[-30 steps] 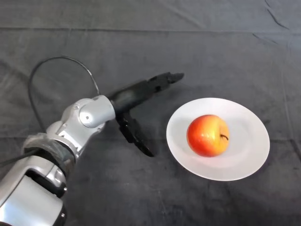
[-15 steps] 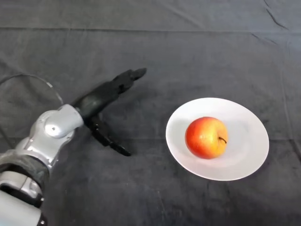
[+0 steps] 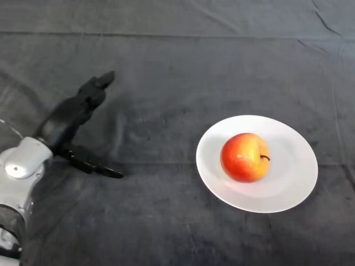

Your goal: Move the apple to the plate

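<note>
A red and yellow apple [image 3: 245, 157] sits on the white plate [image 3: 294, 172] at the right of the table, its stem pointing right. My left hand [image 3: 69, 119] is at the far left, well away from the plate, open and empty, with its fingers stretched up and away and its thumb [image 3: 94, 165] spread to the lower right.
The table is covered by a dark wrinkled cloth [image 3: 183, 66]. My silver-grey left arm [image 3: 19, 172] comes in at the lower left edge.
My left arm has drawn back to the left, away from the plate, with the hand still open. The apple has stayed on the plate.
</note>
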Robot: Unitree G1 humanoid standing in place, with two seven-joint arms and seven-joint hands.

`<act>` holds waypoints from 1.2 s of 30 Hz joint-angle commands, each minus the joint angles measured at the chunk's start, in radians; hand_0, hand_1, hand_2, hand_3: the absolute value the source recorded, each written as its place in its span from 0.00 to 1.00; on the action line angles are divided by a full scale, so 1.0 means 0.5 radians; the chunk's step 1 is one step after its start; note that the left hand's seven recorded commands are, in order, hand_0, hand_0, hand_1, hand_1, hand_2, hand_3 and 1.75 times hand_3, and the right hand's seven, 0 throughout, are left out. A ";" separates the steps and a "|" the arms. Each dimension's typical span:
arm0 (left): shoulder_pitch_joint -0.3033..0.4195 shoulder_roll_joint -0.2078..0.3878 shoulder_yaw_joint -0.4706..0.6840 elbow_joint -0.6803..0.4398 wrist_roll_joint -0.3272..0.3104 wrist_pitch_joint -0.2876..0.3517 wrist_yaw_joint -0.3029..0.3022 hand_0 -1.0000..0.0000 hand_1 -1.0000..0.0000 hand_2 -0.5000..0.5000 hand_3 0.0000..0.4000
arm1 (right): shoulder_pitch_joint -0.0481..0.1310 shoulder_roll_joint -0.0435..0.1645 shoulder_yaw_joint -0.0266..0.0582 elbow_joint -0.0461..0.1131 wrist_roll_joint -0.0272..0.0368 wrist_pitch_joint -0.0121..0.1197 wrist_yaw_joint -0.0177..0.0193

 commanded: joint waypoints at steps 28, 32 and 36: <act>0.170 0.295 0.704 0.096 -0.505 0.207 -0.026 1.00 0.97 0.51 0.03 | -0.001 -0.032 -0.030 -0.005 0.000 -0.004 -0.0086; 0.183 0.306 0.769 0.099 -0.540 0.225 -0.007 1.00 0.97 0.51 0.03 | -0.001 -0.032 -0.030 -0.005 0.000 -0.004 -0.0085; 0.187 0.305 0.818 0.099 -0.565 0.244 0.012 1.00 1.00 0.50 0.00 | -0.002 -0.032 -0.030 -0.005 0.000 -0.004 -0.0083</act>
